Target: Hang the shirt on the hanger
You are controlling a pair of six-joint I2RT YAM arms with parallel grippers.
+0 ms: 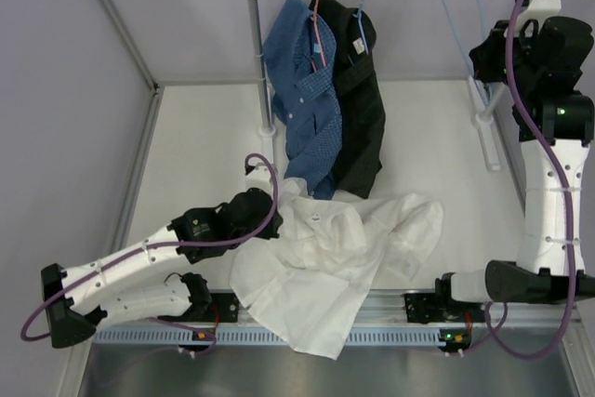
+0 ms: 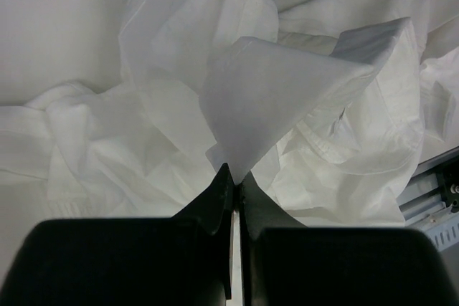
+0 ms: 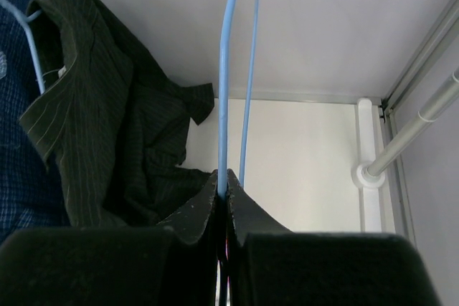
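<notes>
the left gripper (image 2: 232,171) is closed tight on a fold of the white shirt (image 1: 325,258), which lies crumpled on the table (image 1: 204,137) at 6 o'clock in the top view. at 2 o'clock, the right gripper (image 3: 223,177) clamps the light-blue hanger (image 3: 225,69) by its wire, beside the black shirt (image 3: 107,120).

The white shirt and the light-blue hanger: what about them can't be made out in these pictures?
- hanger: in the right wrist view only two wires show; the top edge cuts off its hook.
- shirt: in the top view, its own crumpled folds hide the buttons.
- Which part of it the left end effector pinches: the left wrist view shows only a plain fold.
</notes>
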